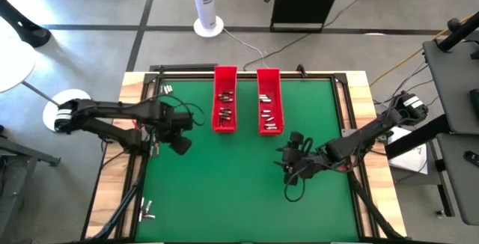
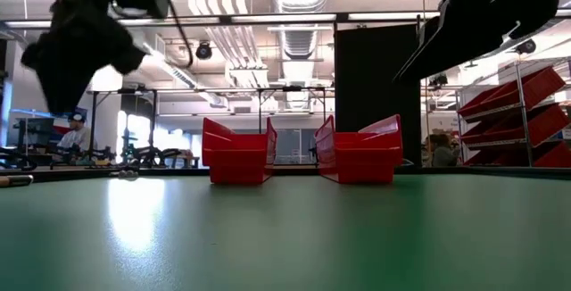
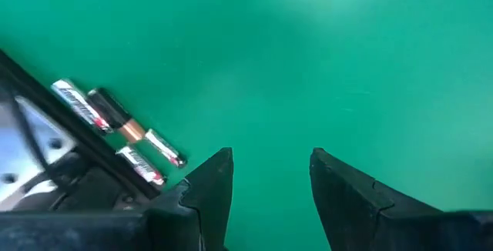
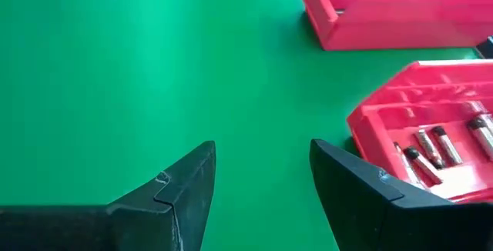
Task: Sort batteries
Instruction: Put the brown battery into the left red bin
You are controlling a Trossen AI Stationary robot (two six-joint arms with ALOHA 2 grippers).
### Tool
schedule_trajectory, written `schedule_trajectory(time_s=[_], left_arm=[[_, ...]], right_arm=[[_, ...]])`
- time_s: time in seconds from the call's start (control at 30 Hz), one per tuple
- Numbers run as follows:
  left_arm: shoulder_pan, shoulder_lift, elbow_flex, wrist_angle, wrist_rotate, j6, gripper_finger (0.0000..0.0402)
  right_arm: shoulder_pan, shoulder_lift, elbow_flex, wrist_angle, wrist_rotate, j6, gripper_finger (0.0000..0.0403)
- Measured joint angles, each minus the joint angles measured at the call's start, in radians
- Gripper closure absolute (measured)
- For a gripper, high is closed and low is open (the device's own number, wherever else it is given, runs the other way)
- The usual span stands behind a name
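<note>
Hovering: left hand [image 3: 266,175] empty | batteries [image 3: 115,132] beside table frame

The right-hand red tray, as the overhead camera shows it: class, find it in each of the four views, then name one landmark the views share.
High view: right red tray, upper centre, batteries inside.
Low view: right of the pair, centre background.
Left wrist view: not in it; only loose batteries on the mat.
Right wrist view: nearer tray, right edge, holding batteries.
Shared landmark: the green mat.
</note>
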Motion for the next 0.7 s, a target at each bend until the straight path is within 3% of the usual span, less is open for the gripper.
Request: schedule_trajectory(time_s=[0.27, 0.5, 0.7], left_arm=[[0.174, 0.001, -0.190, 0.063, 0.020, 0.055, 0.0248], [0.383, 0.082, -0.206, 0.062, 0.031, 0.200, 0.0248], [0.526, 0.216, -0.206, 0.059, 0.037, 0.231, 0.0248]], right_arm=[[0.057, 0.006, 0.000, 0.022, -0.001, 0.048, 0.0197], [0.103, 0.007, 0.000, 0.031, 0.000, 0.064, 0.0197], [0.122, 0.007, 0.000, 0.031, 0.000, 0.063, 0.0197]])
